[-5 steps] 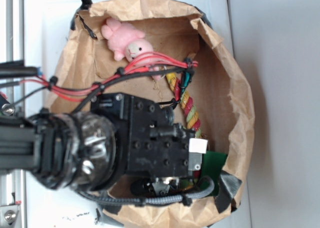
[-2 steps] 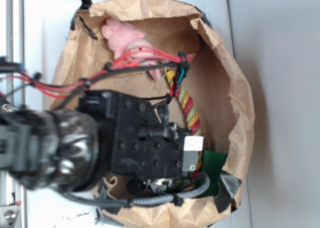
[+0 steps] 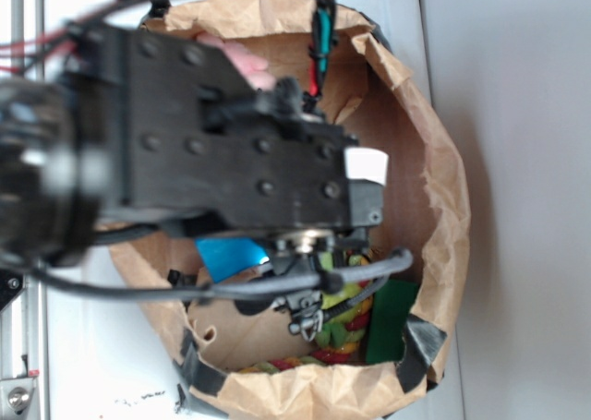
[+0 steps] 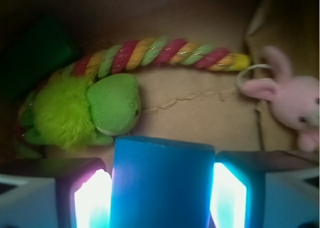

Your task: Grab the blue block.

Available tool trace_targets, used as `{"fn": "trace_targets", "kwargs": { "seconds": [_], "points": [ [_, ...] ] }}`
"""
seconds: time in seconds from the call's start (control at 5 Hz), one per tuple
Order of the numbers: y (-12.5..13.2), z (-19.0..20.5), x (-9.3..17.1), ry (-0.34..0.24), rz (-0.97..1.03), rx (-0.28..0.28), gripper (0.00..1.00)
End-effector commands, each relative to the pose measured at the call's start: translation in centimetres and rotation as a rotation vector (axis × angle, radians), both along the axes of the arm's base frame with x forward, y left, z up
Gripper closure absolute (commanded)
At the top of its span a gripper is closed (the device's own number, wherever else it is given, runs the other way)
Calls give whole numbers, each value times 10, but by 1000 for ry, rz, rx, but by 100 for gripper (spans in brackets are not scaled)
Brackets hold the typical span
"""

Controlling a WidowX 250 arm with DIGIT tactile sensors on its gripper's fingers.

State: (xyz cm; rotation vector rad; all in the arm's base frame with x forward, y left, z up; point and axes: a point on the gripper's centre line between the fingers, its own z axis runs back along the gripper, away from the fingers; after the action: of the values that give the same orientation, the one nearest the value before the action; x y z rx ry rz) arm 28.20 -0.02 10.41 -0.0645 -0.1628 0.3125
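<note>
Pinching one blue block (image 4: 161,183), the jaws hang above one green plush (image 4: 85,112), one rope toy (image 4: 160,52), one pink bunny (image 4: 292,100).

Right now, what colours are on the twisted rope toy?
The twisted rope toy is striped red, yellow and green, clearest in the wrist view.

- Blue block (image 4: 162,183) cut off by the wrist view's bottom edge; in the exterior view only a corner (image 3: 231,253) showing beneath the arm.
- Gripper (image 4: 161,198) jaws glowing and blurred, lower parts out of frame; in the exterior view, jaw tips hidden under the black wrist housing (image 3: 231,152).
- Pink plush rabbit (image 4: 290,100) clipped at the right edge of the wrist view; nearly all covered by the arm from outside, just a sliver (image 3: 247,65) left.
- Green plush toy (image 3: 340,302) and braided rope (image 3: 346,342) largely masked by cables.
- Dark green felt piece (image 4: 37,52) lost in shadow, outline unclear.
- Arm base smeared by motion blur at the left.
</note>
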Motion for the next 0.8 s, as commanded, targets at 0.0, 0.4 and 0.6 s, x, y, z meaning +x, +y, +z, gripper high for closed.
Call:
{"fn": "trace_targets", "kwargs": {
  "seconds": [0.0,0.4,0.6],
  "points": [
    [11,50,-3,-108,-13,58,100],
    [16,75,-6,-125,-16,59,100],
    [18,76,-5,-121,-17,48,100]
  ]
}}
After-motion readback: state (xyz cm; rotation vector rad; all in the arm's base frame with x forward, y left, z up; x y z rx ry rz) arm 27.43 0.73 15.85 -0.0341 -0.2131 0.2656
